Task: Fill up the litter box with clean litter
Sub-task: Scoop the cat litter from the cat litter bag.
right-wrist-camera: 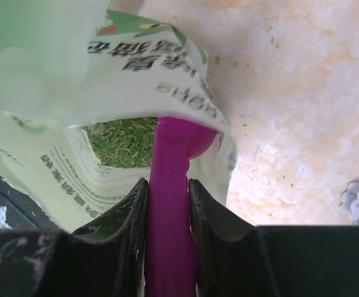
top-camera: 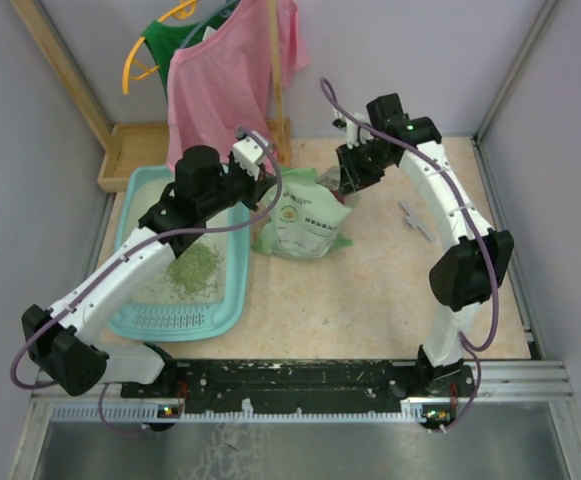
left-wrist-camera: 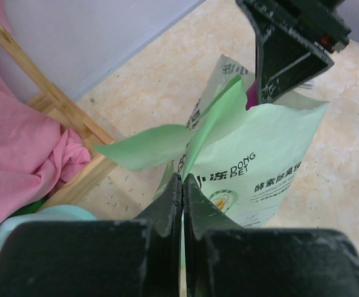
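The light-teal litter box (top-camera: pixel 238 290) lies at the left of the table, and a small heap of clean litter (top-camera: pixel 195 268) sits on its whitish base. A pale green printed bag (top-camera: pixel 305 222) stands just right of it. My left gripper (left-wrist-camera: pixel 183 179) is shut on a flap of the bag's (left-wrist-camera: pixel 266 167) torn top edge. My right gripper (right-wrist-camera: pixel 168 182) is shut on the handle of a magenta scoop (right-wrist-camera: pixel 170 204). The scoop's head reaches into the bag's open mouth (right-wrist-camera: pixel 148 68), over the green granules (right-wrist-camera: pixel 123 141) inside. In the top view the right gripper (top-camera: pixel 348 185) hangs at the bag's far right corner.
A wooden tray (top-camera: pixel 125 150) sits behind the litter box. A pink cloth (top-camera: pixel 225 80) and a yellow hanger (top-camera: pixel 140 70) hang above it beside a wooden pole (top-camera: pixel 275 80). A thin grey piece (top-camera: pixel 417 218) with a lobed middle lies on the table at the right. Stray granules dot the tabletop.
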